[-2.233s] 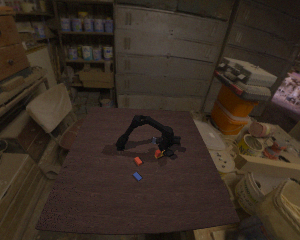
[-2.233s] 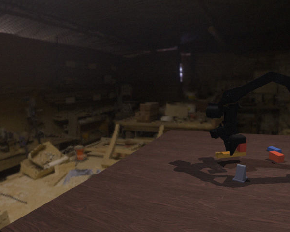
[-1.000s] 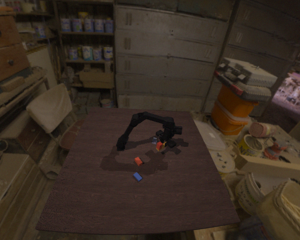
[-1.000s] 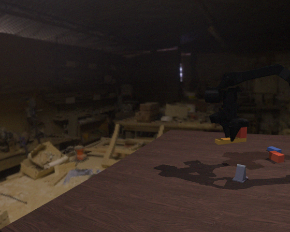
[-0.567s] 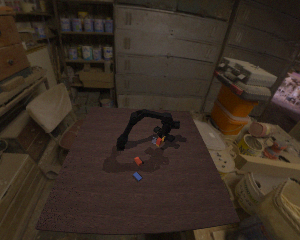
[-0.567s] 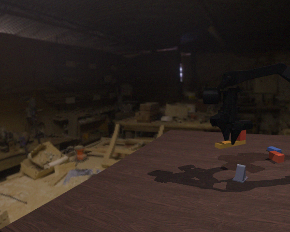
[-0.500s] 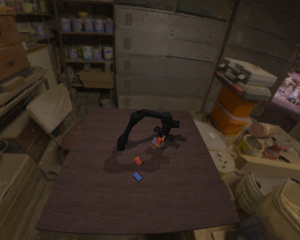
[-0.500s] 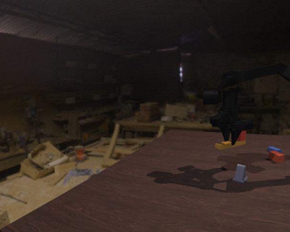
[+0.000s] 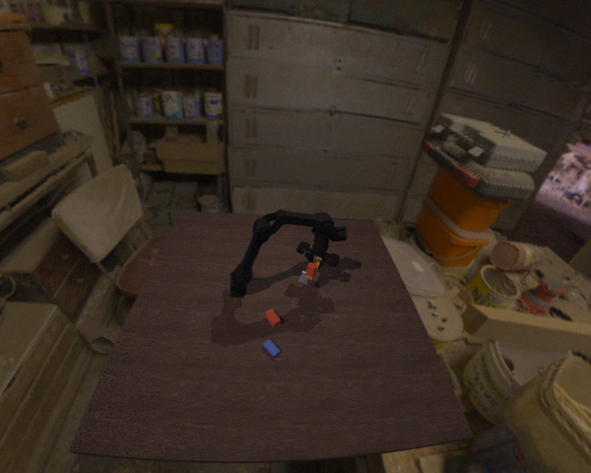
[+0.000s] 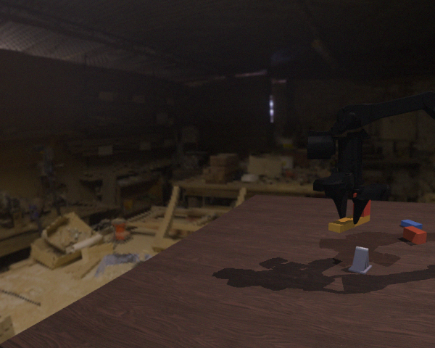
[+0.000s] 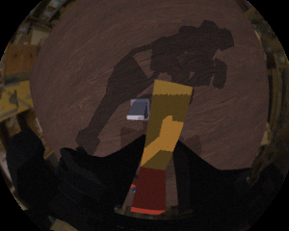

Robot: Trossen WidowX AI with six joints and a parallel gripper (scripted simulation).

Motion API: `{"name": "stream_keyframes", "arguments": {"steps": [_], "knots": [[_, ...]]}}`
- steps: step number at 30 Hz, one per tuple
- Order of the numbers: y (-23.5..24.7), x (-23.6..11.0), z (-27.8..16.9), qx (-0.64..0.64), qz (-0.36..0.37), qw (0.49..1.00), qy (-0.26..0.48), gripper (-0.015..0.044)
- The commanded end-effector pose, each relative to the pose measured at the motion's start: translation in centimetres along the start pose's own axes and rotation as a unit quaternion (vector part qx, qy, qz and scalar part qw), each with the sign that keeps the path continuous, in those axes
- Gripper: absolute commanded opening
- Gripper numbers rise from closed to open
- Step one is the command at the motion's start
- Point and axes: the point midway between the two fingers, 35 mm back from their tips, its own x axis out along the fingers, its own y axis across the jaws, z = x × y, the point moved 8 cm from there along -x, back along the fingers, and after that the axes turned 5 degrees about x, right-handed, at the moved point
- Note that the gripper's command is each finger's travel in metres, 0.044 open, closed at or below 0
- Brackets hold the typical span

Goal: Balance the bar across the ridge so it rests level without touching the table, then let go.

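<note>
My gripper (image 9: 313, 265) (image 10: 348, 220) (image 11: 160, 141) is shut on the bar (image 9: 311, 269) (image 10: 346, 223) (image 11: 166, 129), a flat yellow bar with a red block at one end. I hold it in the air above the table. The ridge (image 9: 302, 277) (image 10: 359, 259) (image 11: 140, 111) is a small grey wedge standing upright on the table. In the wrist view it sits just left of the bar's yellow part, below it. In the exterior view the bar hangs well above the ridge and a little to the left.
A red block (image 9: 272, 317) (image 10: 414, 234) and a blue block (image 9: 271, 348) (image 10: 411, 223) lie on the dark wooden table (image 9: 209, 407) (image 10: 210, 307), apart from the ridge. The arm's base (image 9: 238, 285) stands on the table's left middle. Workshop clutter surrounds the table.
</note>
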Motion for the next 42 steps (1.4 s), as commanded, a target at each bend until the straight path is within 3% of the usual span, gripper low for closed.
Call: {"name": "stream_keyframes", "arguments": {"steps": [1, 12, 42], "knots": [[1.3, -0.3, 0.7, -0.026, -0.002, 1.000, -0.005, 0.0000], [4.6, -0.3, 2.3, -0.087, -0.001, 0.996, -0.006, 0.0000], [4.8, 4.0, 2.3, -0.087, -0.001, 0.996, -0.006, 0.0000]]}}
